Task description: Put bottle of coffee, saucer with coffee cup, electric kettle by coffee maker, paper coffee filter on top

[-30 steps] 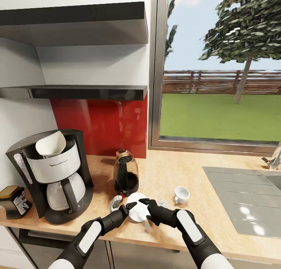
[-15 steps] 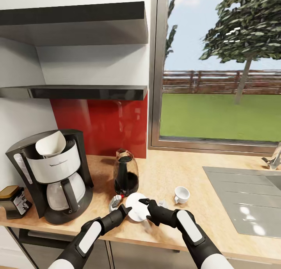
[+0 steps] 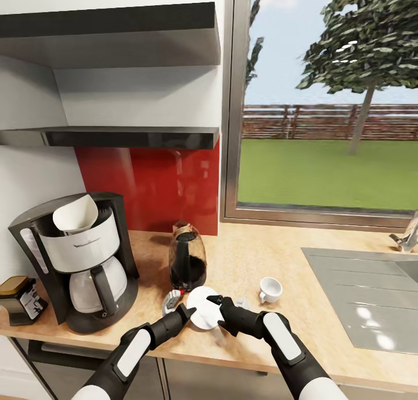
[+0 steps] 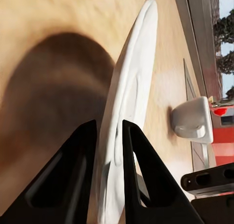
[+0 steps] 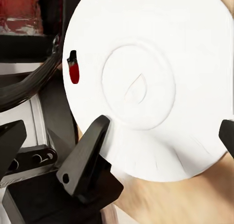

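The white saucer (image 3: 203,308) is tilted up on edge above the counter's front, my left gripper (image 3: 187,313) shut on its rim. The left wrist view has both black fingers (image 4: 139,170) pinching the saucer (image 4: 130,97) edge-on. My right gripper (image 3: 213,302) is open against the saucer's other side, and its fingers (image 5: 90,151) spread wide below the saucer's face (image 5: 146,82). The white coffee cup (image 3: 270,288) stands just to the right. The coffee maker (image 3: 78,266) carries a paper filter (image 3: 75,214). The dark glass kettle (image 3: 187,258) stands beside it, and the coffee bottle (image 3: 20,298) sits at the far left.
A small red switch sits at the kettle's foot. The steel sink (image 3: 366,295) takes up the counter's right part, with a tap (image 3: 407,234) behind it. Two dark shelves (image 3: 116,136) hang above the coffee maker. The counter's front edge (image 3: 191,353) runs under my arms.
My left gripper has closed on the saucer's rim. The right gripper has barely shifted. Nothing else has moved.
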`<state>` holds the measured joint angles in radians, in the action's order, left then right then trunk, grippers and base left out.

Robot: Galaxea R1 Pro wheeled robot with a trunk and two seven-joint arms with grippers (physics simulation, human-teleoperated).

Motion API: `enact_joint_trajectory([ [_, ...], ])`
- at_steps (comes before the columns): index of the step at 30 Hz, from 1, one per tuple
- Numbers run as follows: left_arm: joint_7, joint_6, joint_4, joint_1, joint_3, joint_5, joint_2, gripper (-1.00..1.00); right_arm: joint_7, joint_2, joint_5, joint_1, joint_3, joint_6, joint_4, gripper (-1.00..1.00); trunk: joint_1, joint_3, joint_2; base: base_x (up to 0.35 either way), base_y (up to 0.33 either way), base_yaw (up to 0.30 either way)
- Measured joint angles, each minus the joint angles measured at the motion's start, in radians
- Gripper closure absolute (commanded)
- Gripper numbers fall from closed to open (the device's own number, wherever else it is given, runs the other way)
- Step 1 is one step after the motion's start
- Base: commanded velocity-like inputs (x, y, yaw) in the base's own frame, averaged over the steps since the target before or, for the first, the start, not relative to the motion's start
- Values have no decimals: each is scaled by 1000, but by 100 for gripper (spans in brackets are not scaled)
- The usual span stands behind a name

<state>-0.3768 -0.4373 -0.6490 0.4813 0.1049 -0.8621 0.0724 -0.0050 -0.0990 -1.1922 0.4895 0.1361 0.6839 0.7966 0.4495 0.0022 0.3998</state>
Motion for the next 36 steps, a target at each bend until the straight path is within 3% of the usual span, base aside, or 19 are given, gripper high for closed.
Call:
enact_joint_trajectory([
  [1,-1,0,0,0,0,0,0,100,0,1,0,0,-1,0,-1,-100,0,0,0,0,0,0],
  [2,-2,0,0,0,-1,0,-1,100,-3,7,28,0,-1,1,20,-100,0,0,0,0,0,0],
  [10,-3,0,-1,0,-1,-4,-7,100,-6,36,30,0,-12,1,143,-100,0,0,0,0,0,0],
  [13,-3,0,-2,0,-2,-4,-8,100,-7,51,31,0,-70,0,205,-100,0,0,0,0,0,0],
  [16,-3,0,-2,0,-3,-3,-8,100,-8,58,32,0,-156,-2,299,-100,0,0,0,0,0,0],
  [18,-6,1,-2,0,-4,-1,-9,100,-6,64,32,0,-170,-2,351,-100,0,0,0,0,0,0],
  [24,-15,1,-10,-1,-2,0,-10,100,0,113,34,0,-172,1,494,-100,0,0,0,0,0,0],
  [36,-17,1,-14,-1,0,-7,-8,100,1,116,38,0,-166,1,537,-100,0,0,0,-1,0,0],
])
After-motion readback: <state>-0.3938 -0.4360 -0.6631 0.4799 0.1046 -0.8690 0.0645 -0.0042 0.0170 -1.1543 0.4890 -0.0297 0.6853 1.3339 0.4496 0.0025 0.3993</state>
